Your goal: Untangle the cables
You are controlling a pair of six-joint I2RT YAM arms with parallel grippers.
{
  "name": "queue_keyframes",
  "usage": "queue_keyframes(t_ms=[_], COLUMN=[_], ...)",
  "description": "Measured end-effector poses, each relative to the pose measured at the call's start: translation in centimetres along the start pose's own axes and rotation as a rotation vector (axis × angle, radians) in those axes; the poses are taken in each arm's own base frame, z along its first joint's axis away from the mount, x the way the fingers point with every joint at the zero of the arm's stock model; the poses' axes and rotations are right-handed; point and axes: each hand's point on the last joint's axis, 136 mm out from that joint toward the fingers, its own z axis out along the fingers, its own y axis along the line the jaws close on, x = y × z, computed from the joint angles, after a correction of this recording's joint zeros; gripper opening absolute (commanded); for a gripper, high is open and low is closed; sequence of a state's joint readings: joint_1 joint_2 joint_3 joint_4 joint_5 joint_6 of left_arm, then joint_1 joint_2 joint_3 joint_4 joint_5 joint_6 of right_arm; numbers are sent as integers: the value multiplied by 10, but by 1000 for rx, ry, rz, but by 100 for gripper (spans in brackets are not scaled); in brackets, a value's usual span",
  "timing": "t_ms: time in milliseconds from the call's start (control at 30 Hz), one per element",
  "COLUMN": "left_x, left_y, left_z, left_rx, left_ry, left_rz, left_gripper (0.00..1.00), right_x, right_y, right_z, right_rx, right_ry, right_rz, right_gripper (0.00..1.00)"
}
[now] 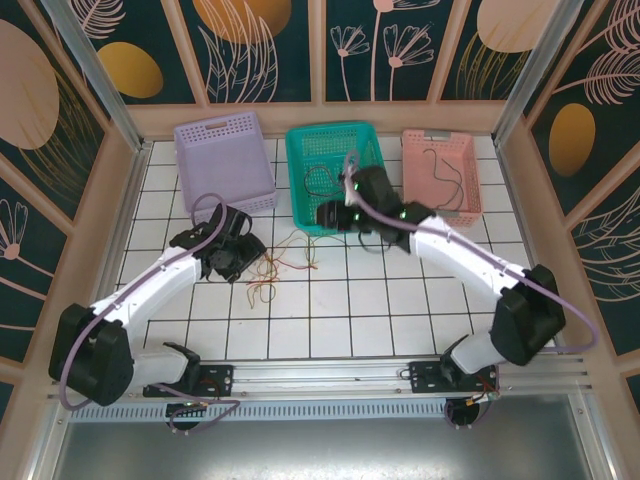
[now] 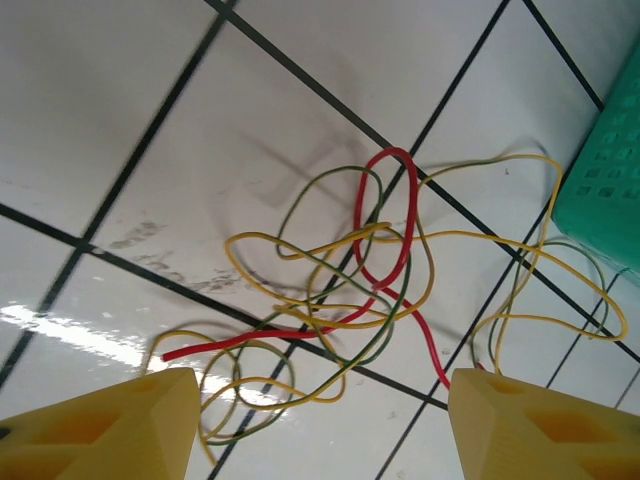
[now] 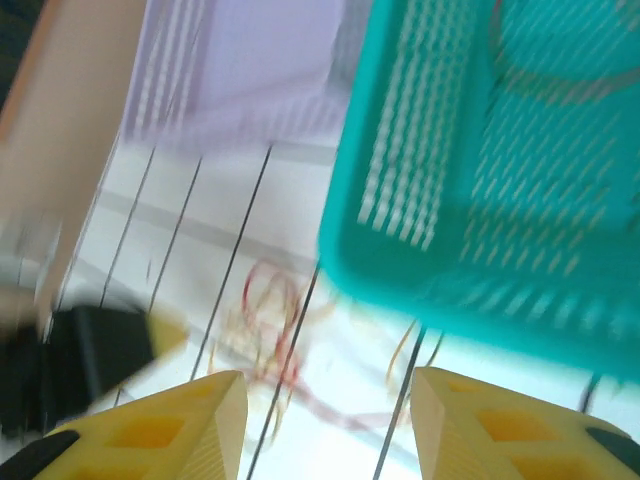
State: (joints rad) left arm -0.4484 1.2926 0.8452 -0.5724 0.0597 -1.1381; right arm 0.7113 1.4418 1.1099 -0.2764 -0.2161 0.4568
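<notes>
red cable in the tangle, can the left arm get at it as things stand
Probably yes. The left pincer hangs open right above the red cable, with nothing between them. The yellow cable and green cable cross it, though, so they may get pinched too.

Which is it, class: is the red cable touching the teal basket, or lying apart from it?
Apart. The left wrist view shows bare white tile between the red cable and the teal basket.

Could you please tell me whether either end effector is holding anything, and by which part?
Nothing is held: the left end effector hangs open above the tangled cables, and the right end effector is open too, with nothing between its fingers.
</notes>
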Motion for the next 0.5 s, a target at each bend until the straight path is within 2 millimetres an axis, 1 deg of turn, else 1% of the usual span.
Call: queue_keyframes(t_ms=[33,67,100,167,233,333,400,433,500], left_x=[1,3,4,5,5,0,-1,-2,-4], left_y=[-1,-2,-2,-1,1,1,0,-2,-8], left_z=[4,7,9,15,20,26,28,28,28], left_rx=[2,3,1,-11,-31,-54,-51,-42,-17], left_ry=[12,25,33,46,49,38,32,27,18], left_rz=[-1,0,3,21,48,95,124,139,165], left_gripper=[66,65,65,65,63,61,60,59,56], right_x=[25,45,61,85,91,89,93,98,113], right_y=[2,-1,-6,-16,-17,-9,-3,-1,1], right_z=[4,8,11,16,20,28,34,36,40], right_rx=[-15,-20,-23,-12,-2,-12,-29,-36,-28], right_ry=[46,85,123,186,215,242,256,261,278], right_rz=[10,38,84,198,291,432,541,593,691], right_gripper=[47,47,46,43,41,41,42,45,55])
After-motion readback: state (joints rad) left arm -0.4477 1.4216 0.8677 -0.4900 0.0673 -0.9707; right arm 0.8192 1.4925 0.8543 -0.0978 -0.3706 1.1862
